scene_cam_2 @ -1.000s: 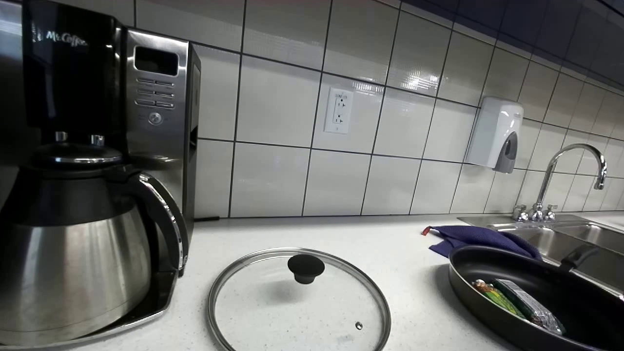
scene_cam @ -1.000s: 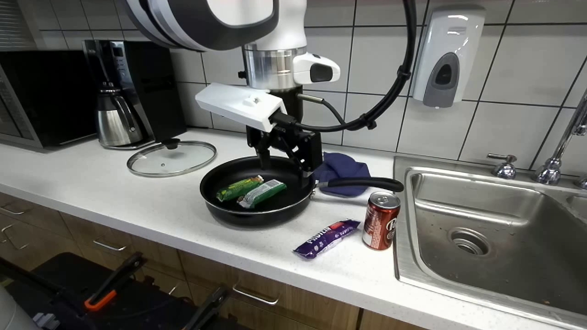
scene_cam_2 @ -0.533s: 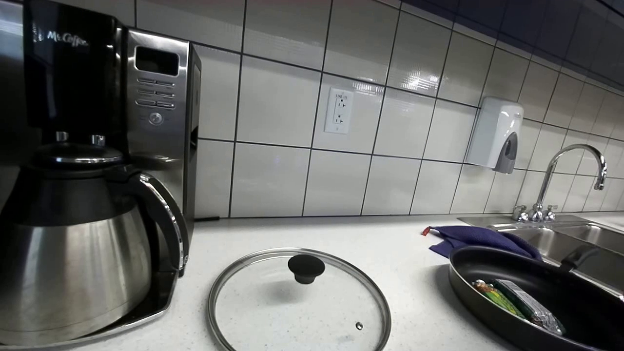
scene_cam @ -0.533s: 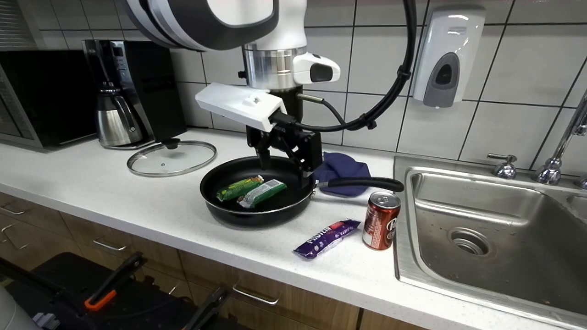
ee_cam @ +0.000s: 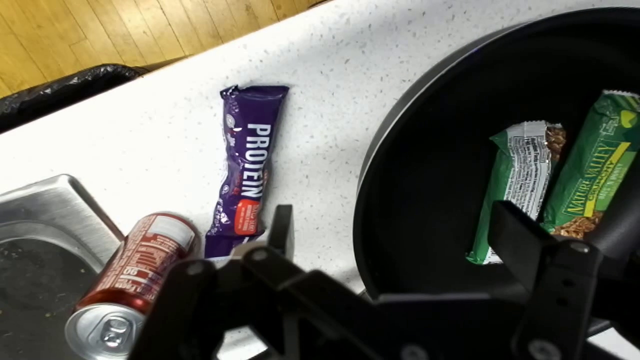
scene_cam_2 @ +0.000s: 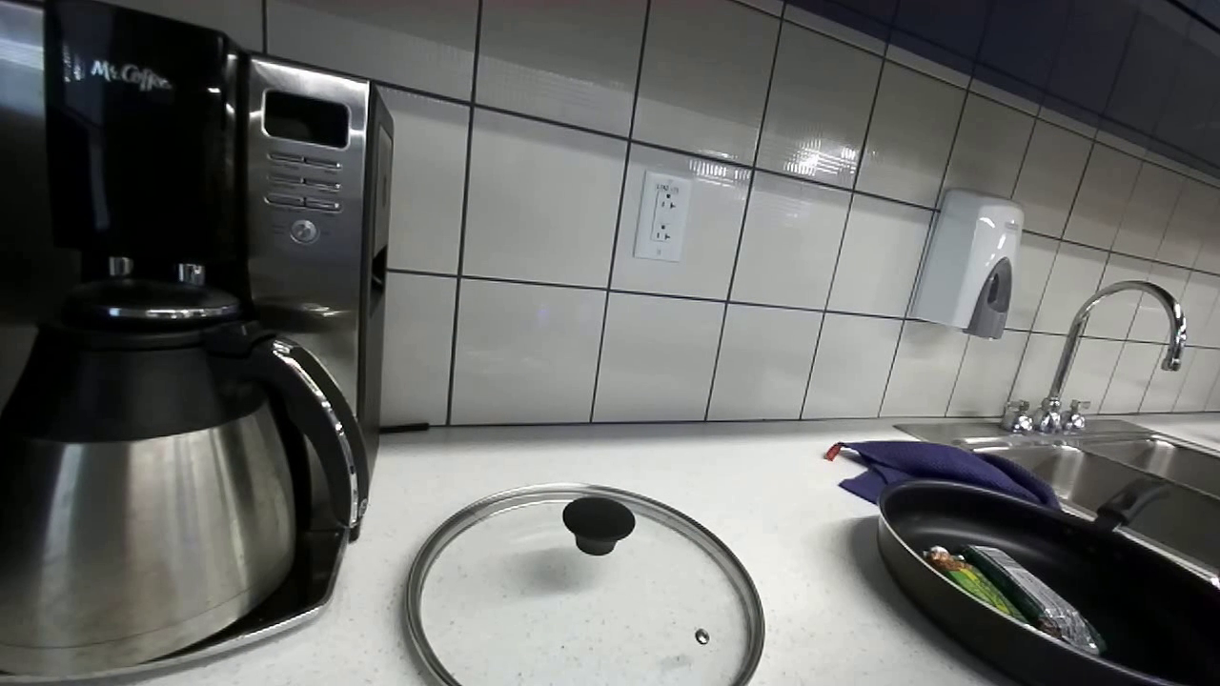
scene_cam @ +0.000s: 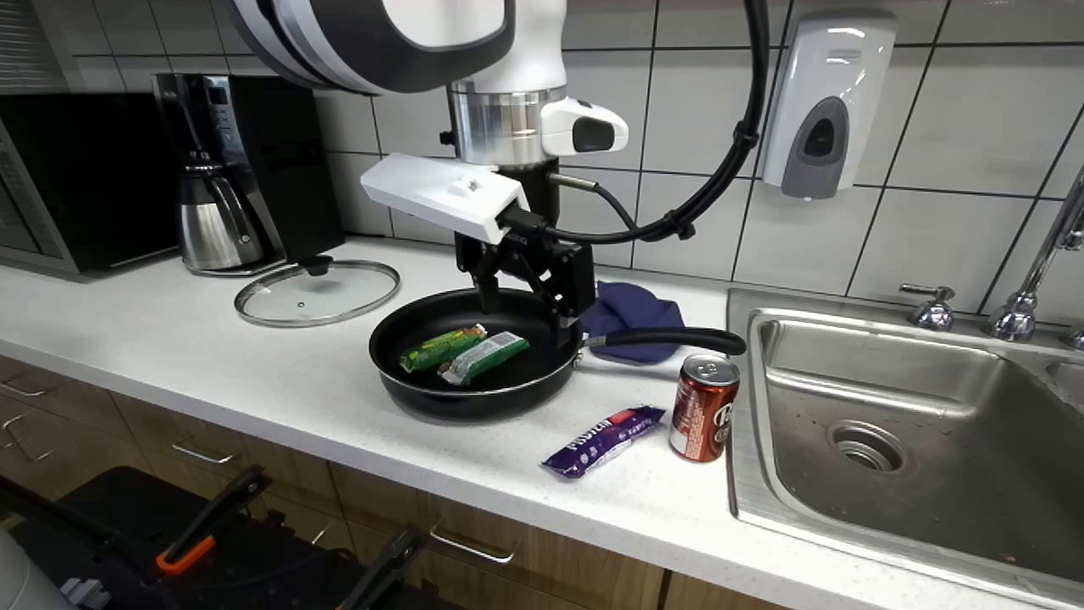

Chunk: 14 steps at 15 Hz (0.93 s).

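Green bar: NATURE VALLEY legible only in wrist view; tool spread near pan.

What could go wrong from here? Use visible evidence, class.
The open gripper seems close to the frying pan; moving sideways might knock it.
Two green bars lie close together inside; grasping one might drag the other.
The soda can stands beside the sink; reaching for the purple bar might tip it over.

Countertop below my end effector looks kinda washed out, pan goes near-black, tiles beyond catch glare.
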{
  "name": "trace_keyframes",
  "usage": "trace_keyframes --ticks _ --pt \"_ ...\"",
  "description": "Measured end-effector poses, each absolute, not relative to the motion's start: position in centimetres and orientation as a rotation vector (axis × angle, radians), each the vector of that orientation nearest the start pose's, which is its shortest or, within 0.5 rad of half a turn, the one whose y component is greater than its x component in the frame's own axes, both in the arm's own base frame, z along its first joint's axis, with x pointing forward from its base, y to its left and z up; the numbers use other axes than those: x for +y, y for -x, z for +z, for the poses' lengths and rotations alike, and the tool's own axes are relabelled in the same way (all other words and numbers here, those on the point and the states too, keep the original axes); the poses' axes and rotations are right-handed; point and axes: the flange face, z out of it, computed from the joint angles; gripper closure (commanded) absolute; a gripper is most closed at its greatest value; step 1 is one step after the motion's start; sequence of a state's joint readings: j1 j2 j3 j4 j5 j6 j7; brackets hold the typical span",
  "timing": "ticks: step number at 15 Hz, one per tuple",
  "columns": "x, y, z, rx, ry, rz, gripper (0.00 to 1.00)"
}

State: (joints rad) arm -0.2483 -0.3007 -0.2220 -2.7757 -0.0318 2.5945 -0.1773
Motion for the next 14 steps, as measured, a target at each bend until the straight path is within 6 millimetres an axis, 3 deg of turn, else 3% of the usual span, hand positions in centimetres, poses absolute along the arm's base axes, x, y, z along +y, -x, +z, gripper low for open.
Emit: trace_keyframes --ticks 7,14 --pt "-17.4 -34.7 30.9 0.422 3.096 -0.19 0.0" --pt "-20.0 -33.9 30.2 0.534 3.083 -0.243 0.0"
